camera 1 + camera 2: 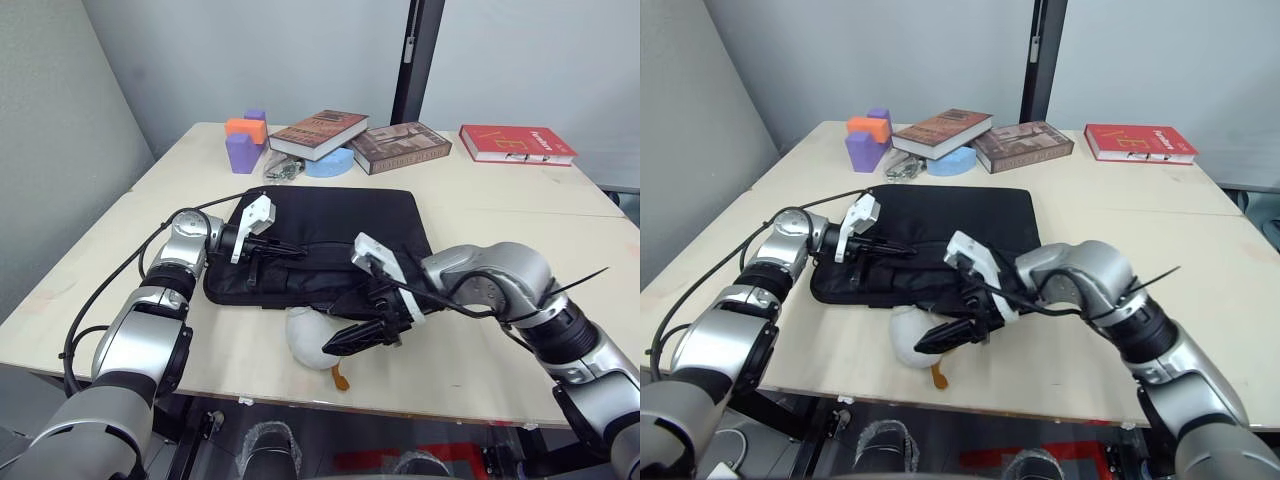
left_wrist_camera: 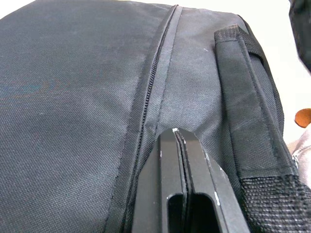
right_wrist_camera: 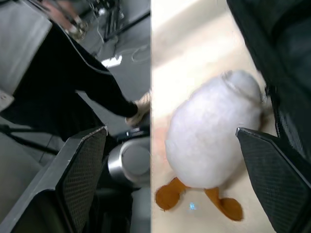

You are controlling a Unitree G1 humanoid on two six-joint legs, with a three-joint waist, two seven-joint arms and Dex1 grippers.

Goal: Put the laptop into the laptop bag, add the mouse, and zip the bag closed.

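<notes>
**Left gripper on the laptop bag, right over the plush toy**

Your left gripper (image 2: 177,141) reaches in from the side, fingers pressed together on the laptop bag (image 1: 330,225) beside its zip (image 2: 150,92) and a strap handle (image 2: 248,111). Your right gripper (image 1: 362,337) bends inward, fingers spread wide, hovering over a white plush toy (image 3: 209,141) with orange feet lying just before the bag's near edge. Books (image 1: 318,132) and foam blocks (image 1: 244,140) sit well beyond.

Laptop bag (image 1: 330,235) lies before books (image 1: 318,133) on table (image 1: 520,215).
</notes>
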